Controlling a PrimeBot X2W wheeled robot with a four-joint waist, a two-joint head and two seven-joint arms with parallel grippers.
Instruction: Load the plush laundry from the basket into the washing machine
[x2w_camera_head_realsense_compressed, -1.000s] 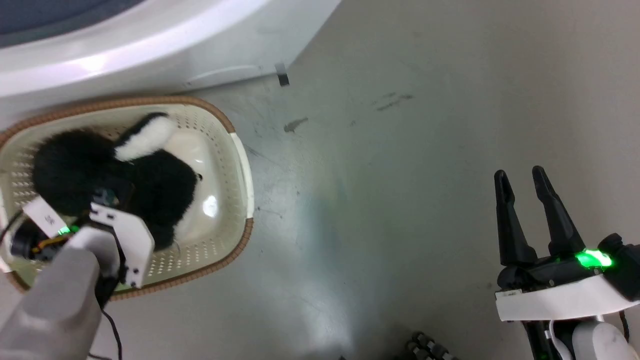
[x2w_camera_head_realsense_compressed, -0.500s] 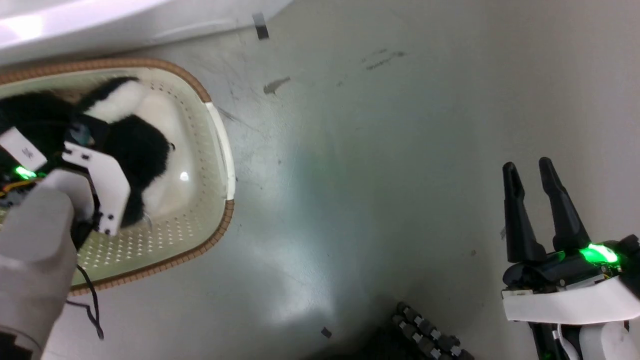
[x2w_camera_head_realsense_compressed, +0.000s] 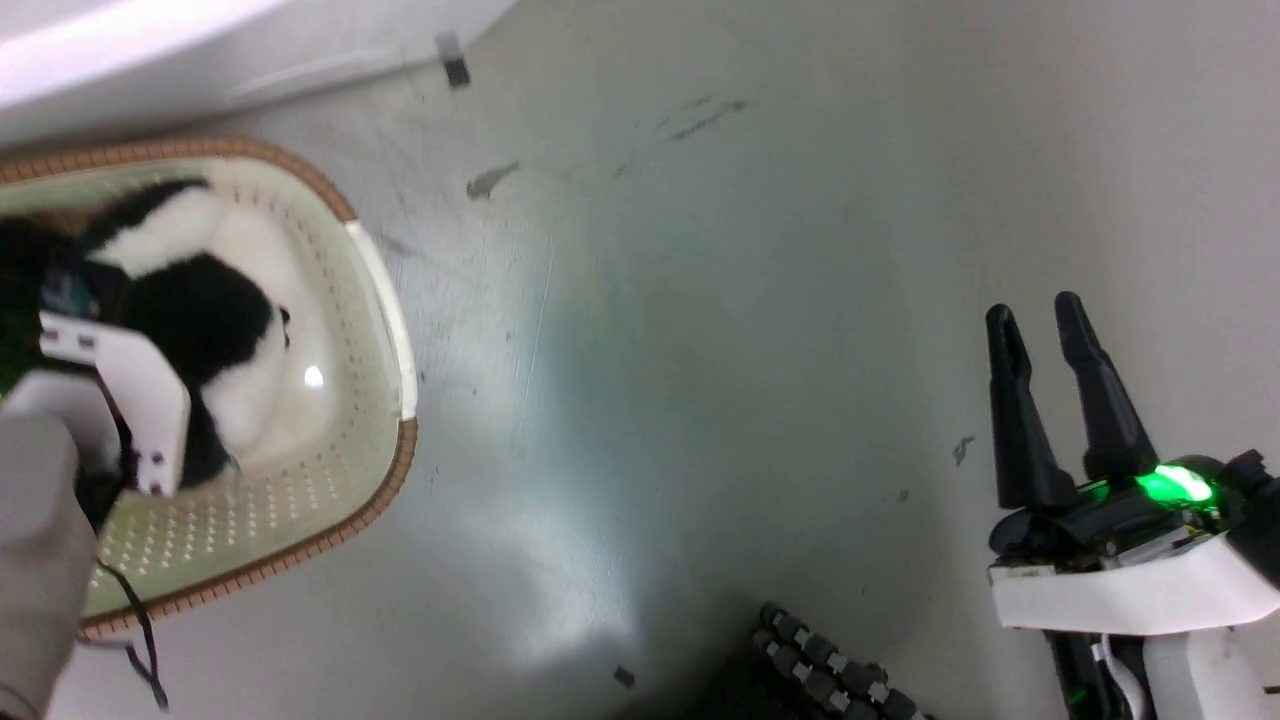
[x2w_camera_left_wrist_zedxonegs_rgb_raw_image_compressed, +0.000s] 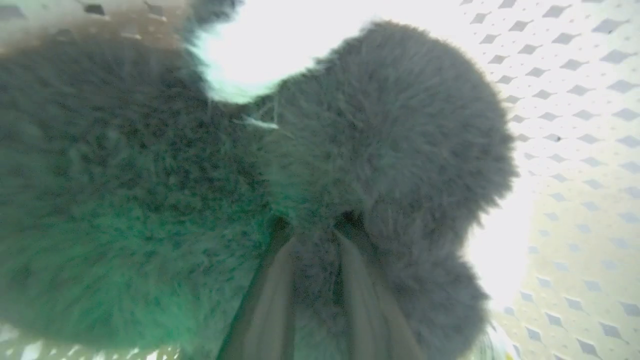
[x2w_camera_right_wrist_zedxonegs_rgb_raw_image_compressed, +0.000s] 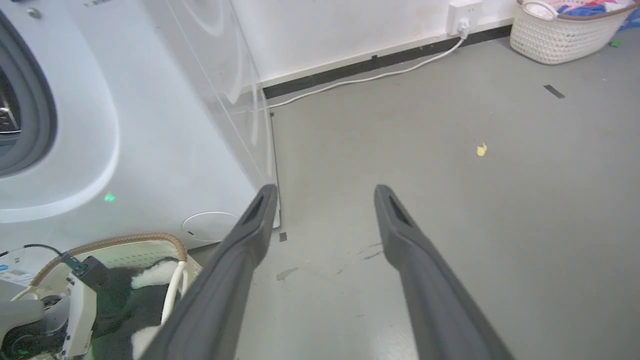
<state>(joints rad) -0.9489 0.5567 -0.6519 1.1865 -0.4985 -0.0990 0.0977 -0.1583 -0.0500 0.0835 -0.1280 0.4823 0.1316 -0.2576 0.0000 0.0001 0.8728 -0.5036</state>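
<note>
The black and white plush laundry (x2w_camera_head_realsense_compressed: 200, 310) lies in the cream basket (x2w_camera_head_realsense_compressed: 385, 490) on the floor at the left of the head view. My left arm's white wrist (x2w_camera_head_realsense_compressed: 120, 390) reaches down onto it. In the left wrist view my left gripper (x2w_camera_left_wrist_zedxonegs_rgb_raw_image_compressed: 315, 225) is sunk in the dark fur (x2w_camera_left_wrist_zedxonegs_rgb_raw_image_compressed: 390, 125), its fingers close together with a fold of fur pinched between them. My right gripper (x2w_camera_head_realsense_compressed: 1035, 320) hangs open over bare floor at the lower right, nothing between its fingers (x2w_camera_right_wrist_zedxonegs_rgb_raw_image_compressed: 250, 225). The white washing machine (x2w_camera_right_wrist_zedxonegs_rgb_raw_image_compressed: 150, 125) stands just behind the basket (x2w_camera_right_wrist_zedxonegs_rgb_raw_image_compressed: 125, 239), with its grey ring (x2w_camera_right_wrist_zedxonegs_rgb_raw_image_compressed: 30, 125) at the far left.
Grey floor (x2w_camera_head_realsense_compressed: 700, 350) spreads between basket and right gripper. A dark ribbed part (x2w_camera_head_realsense_compressed: 830, 670) sits at the bottom edge of the head view. In the right wrist view a white cable (x2w_camera_right_wrist_zedxonegs_rgb_raw_image_compressed: 370, 77) runs along the wall, and a second basket of clothes (x2w_camera_right_wrist_zedxonegs_rgb_raw_image_compressed: 565, 30) stands far right.
The head camera has swung, so basket and washer have slid left and partly out of the picture. My left gripper has moved down into the plush and is closing on it. The right gripper holds much the same place.
</note>
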